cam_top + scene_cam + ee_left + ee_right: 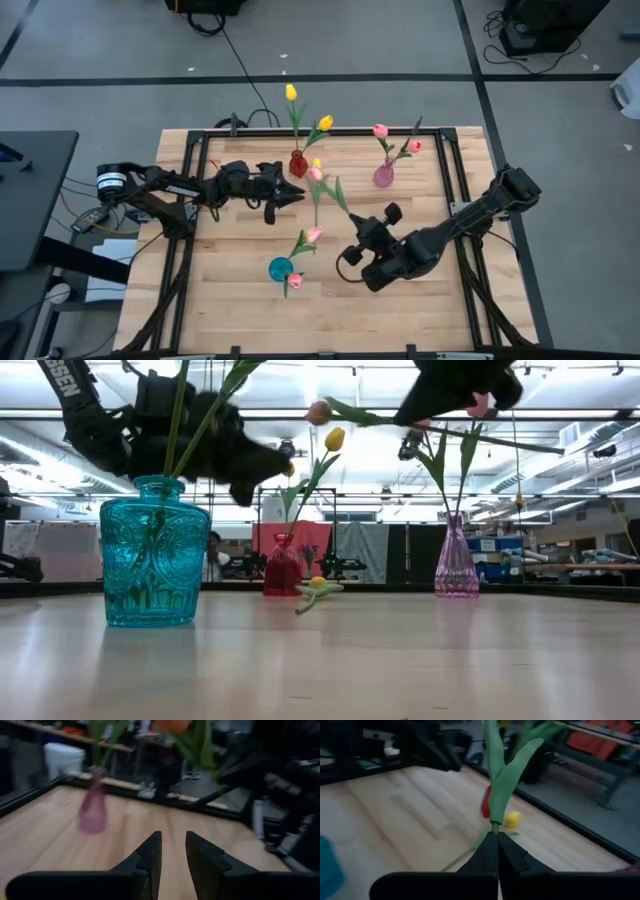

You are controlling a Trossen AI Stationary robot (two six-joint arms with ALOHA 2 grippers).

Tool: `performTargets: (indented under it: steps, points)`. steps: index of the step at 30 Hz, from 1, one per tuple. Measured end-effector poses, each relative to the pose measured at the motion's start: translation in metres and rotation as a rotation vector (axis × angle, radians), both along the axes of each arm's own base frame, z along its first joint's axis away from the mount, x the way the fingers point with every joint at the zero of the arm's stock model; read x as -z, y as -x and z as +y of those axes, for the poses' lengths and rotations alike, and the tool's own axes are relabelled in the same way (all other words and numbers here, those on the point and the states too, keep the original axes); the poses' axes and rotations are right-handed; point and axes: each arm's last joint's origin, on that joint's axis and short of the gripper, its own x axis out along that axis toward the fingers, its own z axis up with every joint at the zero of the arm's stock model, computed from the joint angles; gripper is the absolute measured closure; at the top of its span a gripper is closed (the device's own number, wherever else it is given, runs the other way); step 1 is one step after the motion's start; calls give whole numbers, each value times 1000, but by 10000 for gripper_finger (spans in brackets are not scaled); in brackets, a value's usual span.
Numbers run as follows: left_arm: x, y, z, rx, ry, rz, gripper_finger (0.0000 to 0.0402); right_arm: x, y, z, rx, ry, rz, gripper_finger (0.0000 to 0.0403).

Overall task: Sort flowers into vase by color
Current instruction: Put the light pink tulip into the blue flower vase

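Note:
My right gripper [352, 217] is above the table's middle, shut on a pink tulip [315, 174] with green leaves [506, 780]. My left gripper [296, 196] hovers left of it, slightly open and empty [173, 842]. A red vase [298, 163] holds two yellow tulips [291, 92]. A pink vase [384, 175] holds two pink tulips [380, 130]. A teal vase [281, 268] holds two pink tulips [314, 234]. One yellow tulip [318, 582] lies flat on the table beside the red vase. My right gripper pinches the pink tulip's stem [494, 826] just below the base of its leaves, at the fingertips. The fingers come from the table's near right side. The stem runs on ahead of them toward the far left. The tulip [318, 410] is lifted clear of the table.
A black frame rail [300, 133] runs round the wooden tabletop. The three vases stand in the table's middle and far part. Bare wood [230, 300] shows along the near edge and at the near left.

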Motion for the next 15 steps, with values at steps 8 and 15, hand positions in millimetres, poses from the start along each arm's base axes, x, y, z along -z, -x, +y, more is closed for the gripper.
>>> performTargets:
  steps: [8,15]
  points:
    - [-22,-16,-16,98,-75,-89,278,-20,-33,-7,-140,6,-60,402]
    - [-37,-16,-23,156,-120,-234,270,-45,-60,-26,-270,89,-172,402]
